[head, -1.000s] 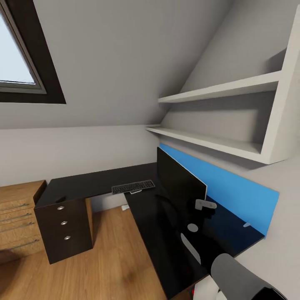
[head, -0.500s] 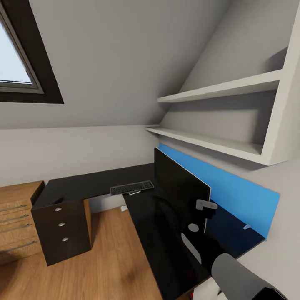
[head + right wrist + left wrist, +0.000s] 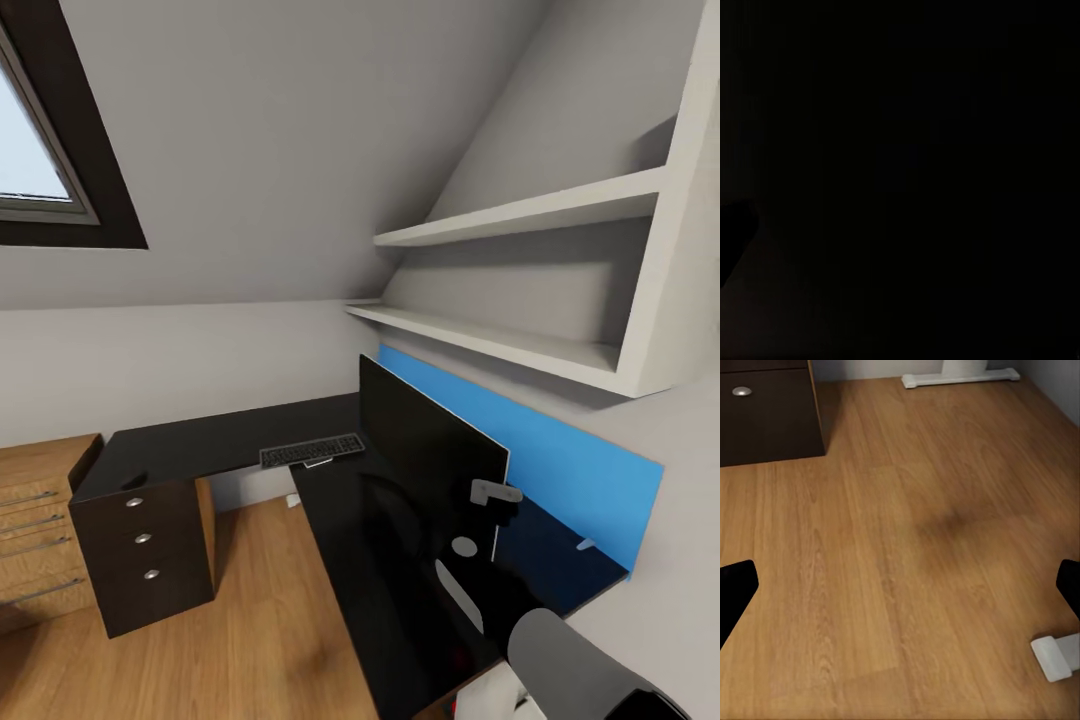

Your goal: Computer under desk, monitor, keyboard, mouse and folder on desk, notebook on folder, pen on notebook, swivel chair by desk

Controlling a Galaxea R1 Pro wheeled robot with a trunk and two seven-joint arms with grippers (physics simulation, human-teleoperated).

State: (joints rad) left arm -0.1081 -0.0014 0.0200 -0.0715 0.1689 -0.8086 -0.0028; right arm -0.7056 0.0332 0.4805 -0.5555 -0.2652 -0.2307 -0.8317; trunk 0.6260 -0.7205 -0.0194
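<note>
Black L-shaped desk in attic corner: monitor upright on it, keyboard flat just beside monitor's far end. Left gripper spread wide, empty, above plank floor. Right gripper: state cannot tell, wrist view black.

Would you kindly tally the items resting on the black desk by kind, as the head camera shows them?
Monitor: 1
Keyboard: 1
Total on the desk: 2
</note>
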